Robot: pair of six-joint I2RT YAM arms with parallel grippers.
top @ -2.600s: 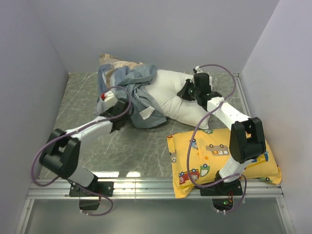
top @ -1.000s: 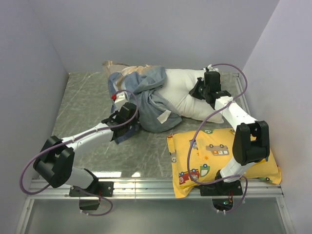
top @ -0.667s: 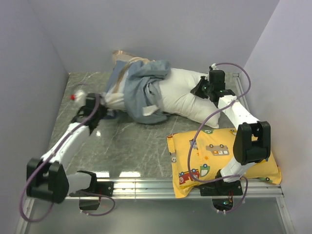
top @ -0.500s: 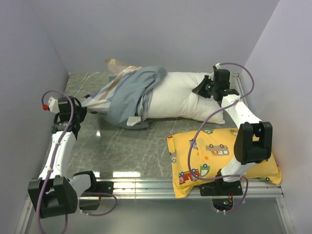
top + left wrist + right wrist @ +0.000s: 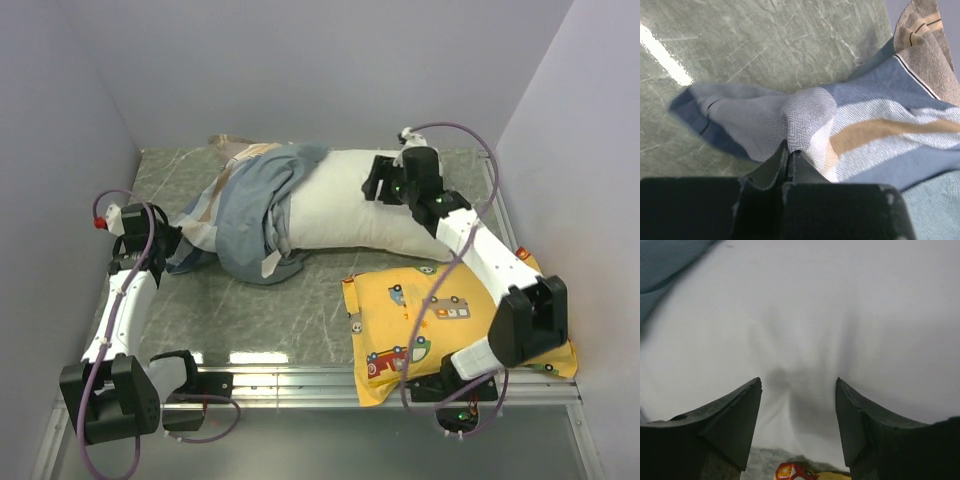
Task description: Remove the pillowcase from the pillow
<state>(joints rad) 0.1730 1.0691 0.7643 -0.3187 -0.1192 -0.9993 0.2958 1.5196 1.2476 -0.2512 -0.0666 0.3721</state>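
The striped blue and grey pillowcase [image 5: 250,200] is bunched over the left end of the white pillow [image 5: 345,205], whose middle and right part lie bare. My left gripper [image 5: 168,243] is at the far left, shut on a fold of the pillowcase's edge; in the left wrist view the gripper [image 5: 789,148] pinches the herringbone pillowcase [image 5: 865,135] cloth. My right gripper [image 5: 382,188] hovers over the pillow's upper right part. In the right wrist view that gripper [image 5: 799,385] stands open, with the dented white pillow [image 5: 815,315] beyond it and nothing between the jaws.
A yellow cartoon-vehicle pillow [image 5: 450,315] lies at the near right, under the right arm, and its corner [image 5: 795,473] peeks in below the right jaws. Grey walls close in the marbled table [image 5: 290,310] on the left, back and right.
The left arm has pulled the pillowcase edge out to the far left, baring more pillow. The right gripper has let go of the pillow's right end, opened, and moved left over it.
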